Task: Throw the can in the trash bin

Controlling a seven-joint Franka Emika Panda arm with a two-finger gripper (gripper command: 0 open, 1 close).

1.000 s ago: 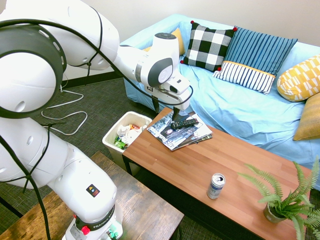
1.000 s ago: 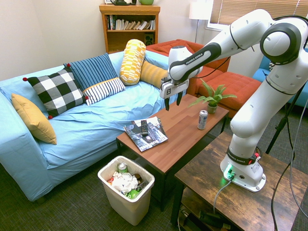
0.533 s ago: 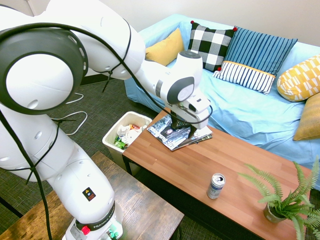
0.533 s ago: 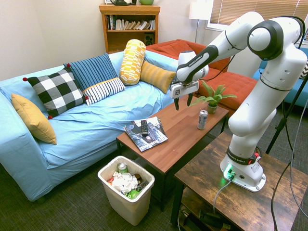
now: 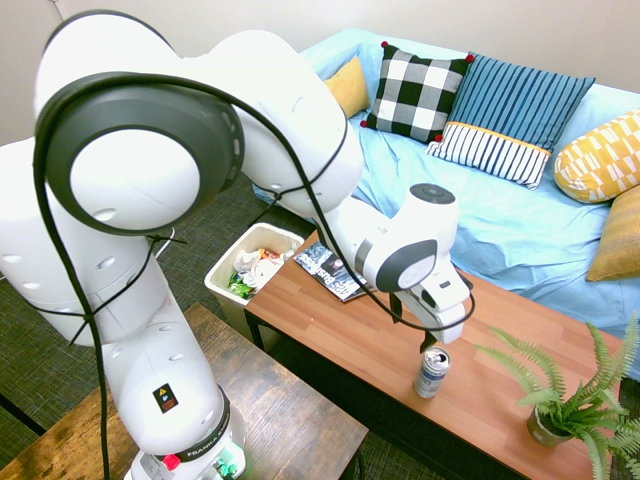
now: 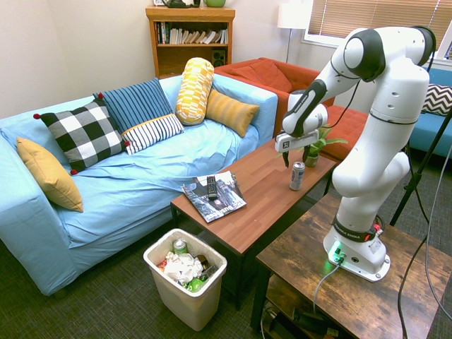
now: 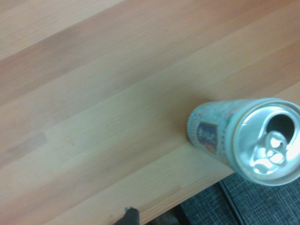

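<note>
Cream bin w/ paper, wrappers + green can inside; opened drink can upright on worktop, jaws spread nearby.

Drink can at right of frame, top toward right edge, pull tab visible, mouth open. Printed side faces left, dark blue patch on it. Wood-plank tabletop fills most of frame, edge running diagonally lower right. Dark woven floor in bottom right corner.
</note>
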